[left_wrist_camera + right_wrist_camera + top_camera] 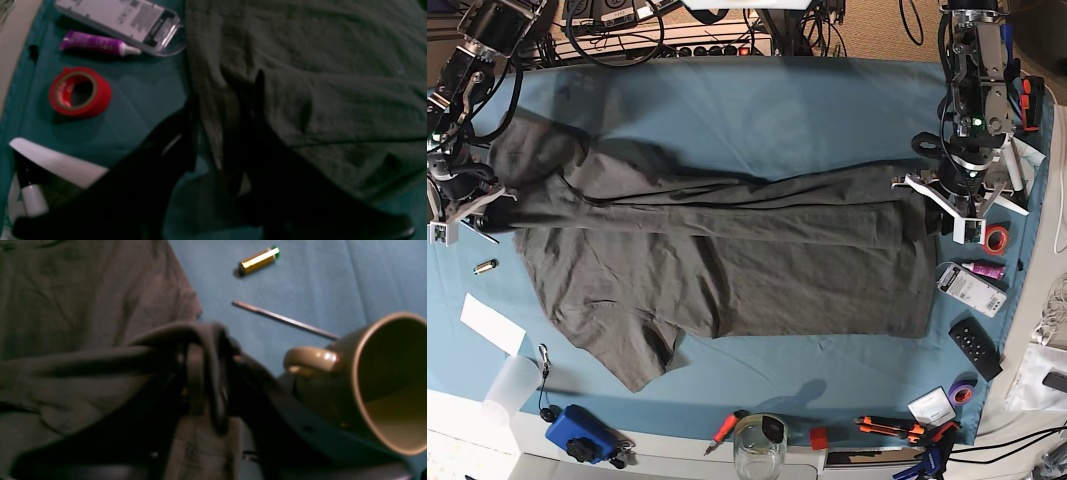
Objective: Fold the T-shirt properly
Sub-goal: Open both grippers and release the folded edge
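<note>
Left gripper (223, 133), jaws parted astride the T-shirt (727, 260) hem at 3 o'clock; right gripper (203, 380), fabric between its jaws, grip uncertain, at 9 o'clock; shirt spread across teal cloth (757, 100); olive mug (377, 380); red tape (80, 91); print unreadable.

The table cloth (757, 100) lies bare along the far edge. The T-shirt (727, 260) fills the middle. The right edge is crowded by red tape (996, 238), purple tube (985, 270) and remote (976, 349); tools (897, 428) line the near edge.
</note>
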